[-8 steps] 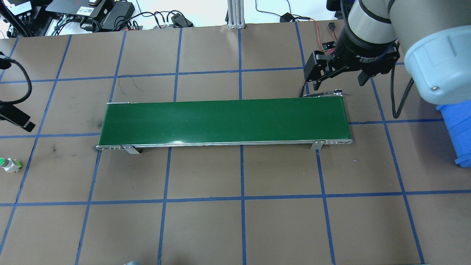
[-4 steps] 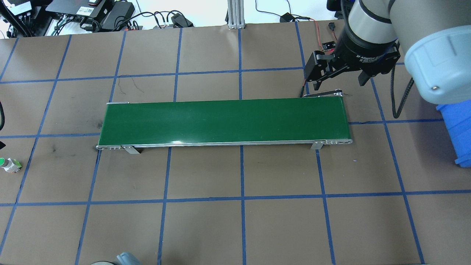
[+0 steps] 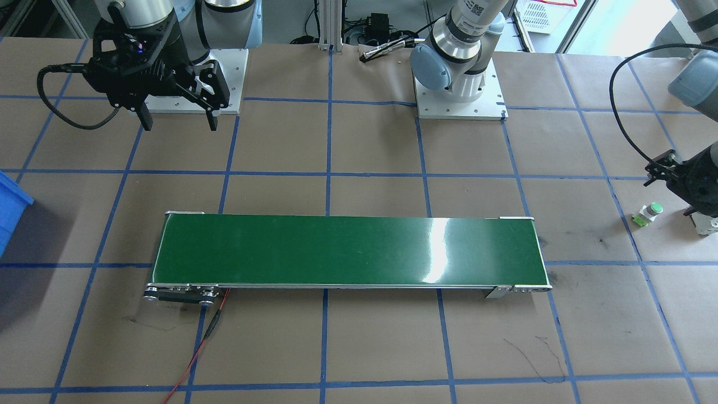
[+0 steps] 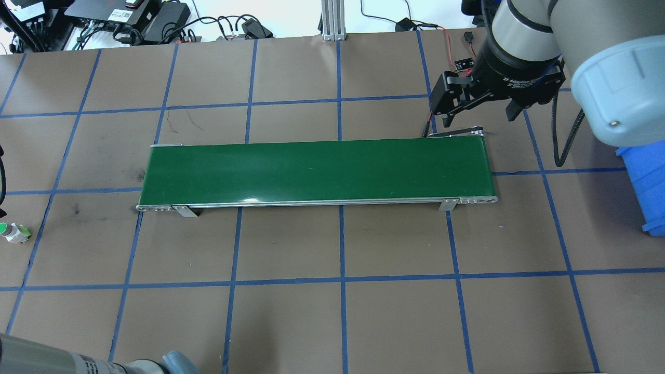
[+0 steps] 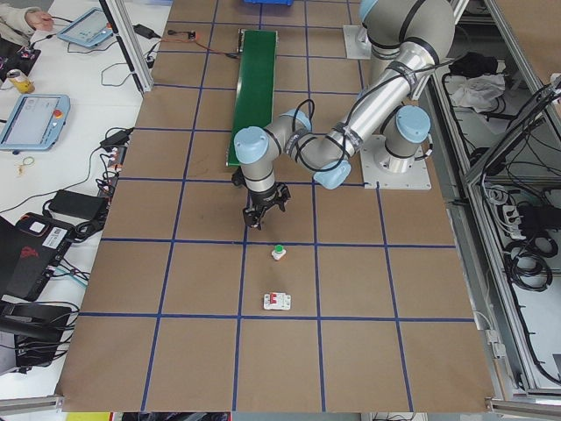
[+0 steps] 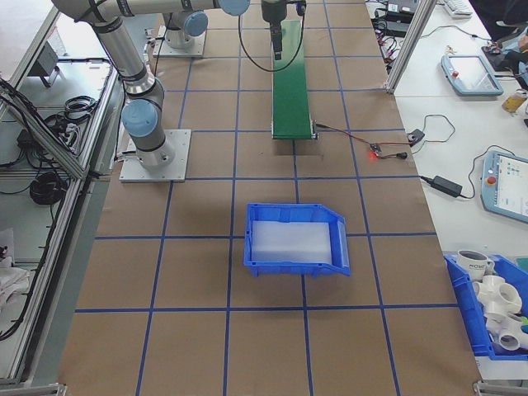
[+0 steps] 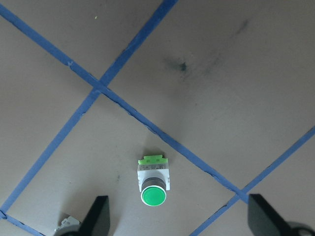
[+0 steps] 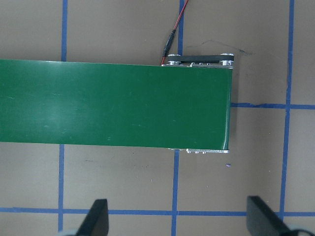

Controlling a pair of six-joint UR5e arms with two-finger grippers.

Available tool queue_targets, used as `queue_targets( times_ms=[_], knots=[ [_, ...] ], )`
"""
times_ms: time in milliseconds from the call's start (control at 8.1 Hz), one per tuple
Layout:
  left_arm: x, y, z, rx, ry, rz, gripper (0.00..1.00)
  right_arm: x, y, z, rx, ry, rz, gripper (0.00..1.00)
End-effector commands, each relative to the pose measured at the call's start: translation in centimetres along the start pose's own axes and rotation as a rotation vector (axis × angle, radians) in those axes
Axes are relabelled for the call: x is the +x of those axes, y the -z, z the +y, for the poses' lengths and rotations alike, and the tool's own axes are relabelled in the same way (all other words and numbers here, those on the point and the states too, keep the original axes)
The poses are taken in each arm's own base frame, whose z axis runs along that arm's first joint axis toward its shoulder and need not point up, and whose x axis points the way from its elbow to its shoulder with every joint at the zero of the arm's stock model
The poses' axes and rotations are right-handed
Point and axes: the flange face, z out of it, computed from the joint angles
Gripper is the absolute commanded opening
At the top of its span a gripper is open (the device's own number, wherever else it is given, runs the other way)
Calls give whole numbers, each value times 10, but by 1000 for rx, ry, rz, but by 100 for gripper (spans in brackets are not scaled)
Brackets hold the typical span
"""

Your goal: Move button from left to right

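Left wrist view: left claw (image 7: 174, 221) spread above button (image 7: 153, 184); right claw (image 4: 478, 111) spread.

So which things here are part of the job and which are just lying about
Part of the job: button, left gripper, green conveyor, right gripper.
Lying about: white boxy part, blue bin, red wire.

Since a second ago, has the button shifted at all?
No. The button sits at the same spot by the overhead view's left edge, just below the same blue tape line.
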Motion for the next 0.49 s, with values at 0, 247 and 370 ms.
queue_targets(
  times_ms=[0,247,370],
  knots=[
    [-26,-46,27,1,13,-2,100,0,0,0,0,0,0,100],
    [-32,-76,32,7,14,40,100,0,0,0,2,0,0,100],
    [-33,-80,32,8,20,47,100,0,0,0,0,0,0,100]
  ],
)
